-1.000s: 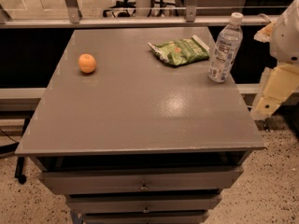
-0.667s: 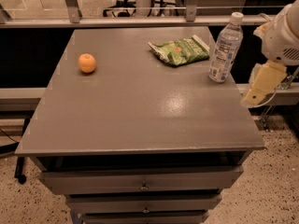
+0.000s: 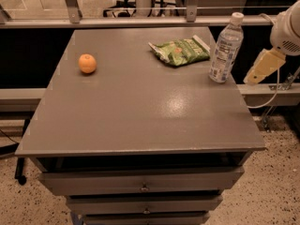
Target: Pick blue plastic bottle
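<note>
Upright, the tall blue plastic water bottle point(image 3: 226, 48) stood at the grey desk's point(image 3: 140, 111) right edge; the beige gripper point(image 3: 262, 67) hung just beside it, whether open or closed untellable.

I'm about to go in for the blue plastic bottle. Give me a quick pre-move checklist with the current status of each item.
1. Blue plastic bottle upright, cap on, near the right edge of the table: ok.
2. Gripper located off the table's right edge, to the right of the bottle and apart from it: ok.
3. Nothing in the space between gripper and bottle: ok.
4. Green snack bag free of the bottle: it lies very close on the bottle's left, so cannot tell.
5. Orange out of the way, far left on the table: ok.
6. Bottle in the gripper: not ok, not yet held.
</note>
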`<state>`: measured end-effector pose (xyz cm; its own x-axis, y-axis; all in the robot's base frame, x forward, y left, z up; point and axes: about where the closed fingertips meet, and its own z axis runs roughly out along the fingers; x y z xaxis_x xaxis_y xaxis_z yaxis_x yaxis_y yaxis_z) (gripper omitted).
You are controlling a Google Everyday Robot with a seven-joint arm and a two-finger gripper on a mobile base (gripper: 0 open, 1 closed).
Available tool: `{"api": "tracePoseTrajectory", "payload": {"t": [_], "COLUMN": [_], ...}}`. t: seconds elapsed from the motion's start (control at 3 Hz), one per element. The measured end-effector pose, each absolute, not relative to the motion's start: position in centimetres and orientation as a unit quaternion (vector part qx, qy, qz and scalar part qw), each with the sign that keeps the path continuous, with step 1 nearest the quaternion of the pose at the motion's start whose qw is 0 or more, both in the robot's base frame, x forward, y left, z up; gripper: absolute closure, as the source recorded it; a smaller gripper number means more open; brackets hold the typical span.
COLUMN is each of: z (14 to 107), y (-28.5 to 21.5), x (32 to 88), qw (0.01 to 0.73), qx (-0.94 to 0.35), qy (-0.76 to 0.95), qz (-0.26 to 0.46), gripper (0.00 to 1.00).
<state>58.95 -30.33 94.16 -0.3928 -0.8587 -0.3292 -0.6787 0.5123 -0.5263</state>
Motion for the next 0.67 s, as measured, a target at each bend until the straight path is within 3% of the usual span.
{"api": "tracePoseTrajectory", "payload": {"t": [0.67], "z": [93.7], "y": [-29.8], "x": [63.9], "qw": [0.381], "qx": [-0.426], "qy": [0.819], "qz": [-0.057], "gripper": [0.0]}}
